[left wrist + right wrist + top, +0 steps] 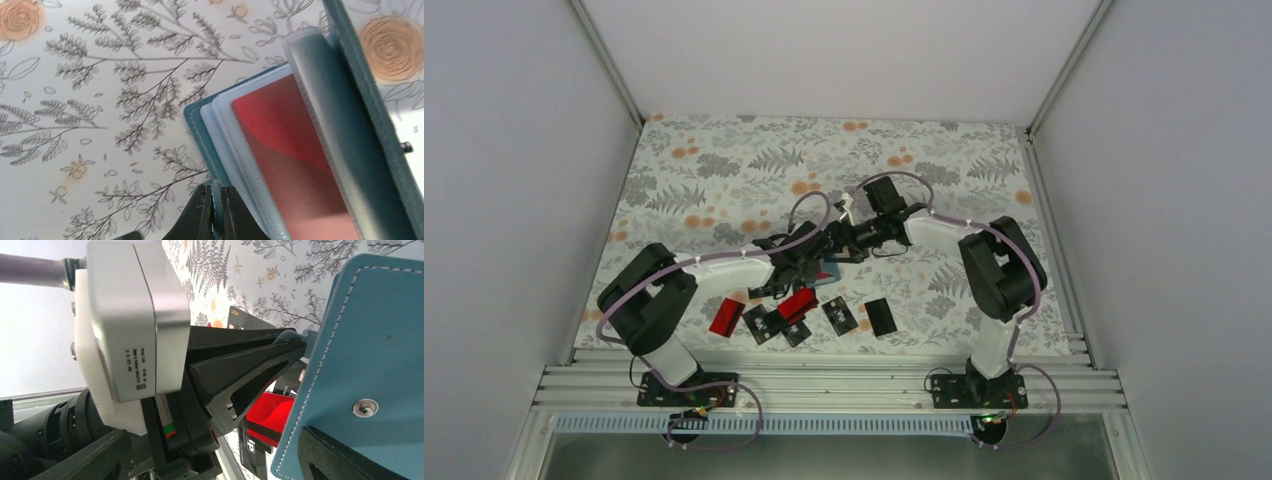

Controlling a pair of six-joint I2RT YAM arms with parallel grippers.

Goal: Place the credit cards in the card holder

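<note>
The teal card holder stands open between both grippers; in the top view it is mostly hidden by them. Its clear sleeves fan out, and one holds a red card. My left gripper is shut on the edge of the teal cover; it shows mid-table in the top view. My right gripper is open, one finger lying against the outside of the teal cover by its snap button. Loose red cards and black cards lie near the front.
More black cards lie by the red ones. The floral mat covers the table, with a metal rail along the near edge and white walls on three sides. The left arm's camera housing is at the upper left of the right wrist view.
</note>
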